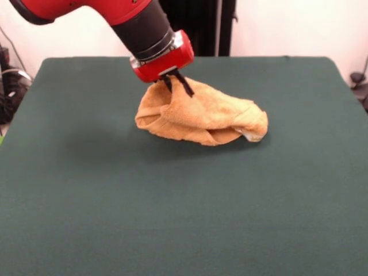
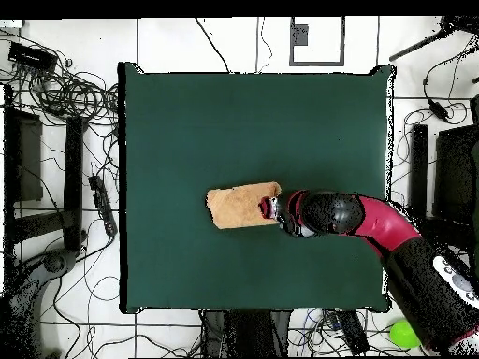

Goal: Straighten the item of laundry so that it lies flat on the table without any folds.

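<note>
The item of laundry, a fluffy orange-tan towel, lies bunched and folded over near the middle of the green table. Its left end is pulled up into a peak, while its right end rests on the cloth with a pale edge showing. My gripper is at that peak, its dark fingers shut on the raised towel edge. From above, the towel is a short rectangle and the gripper meets its right end.
Wide green table surface surrounds the towel on every side. Cables and dark equipment lie on the floor beyond the table's edges. The red and black arm reaches in over the table's right side in the overhead view.
</note>
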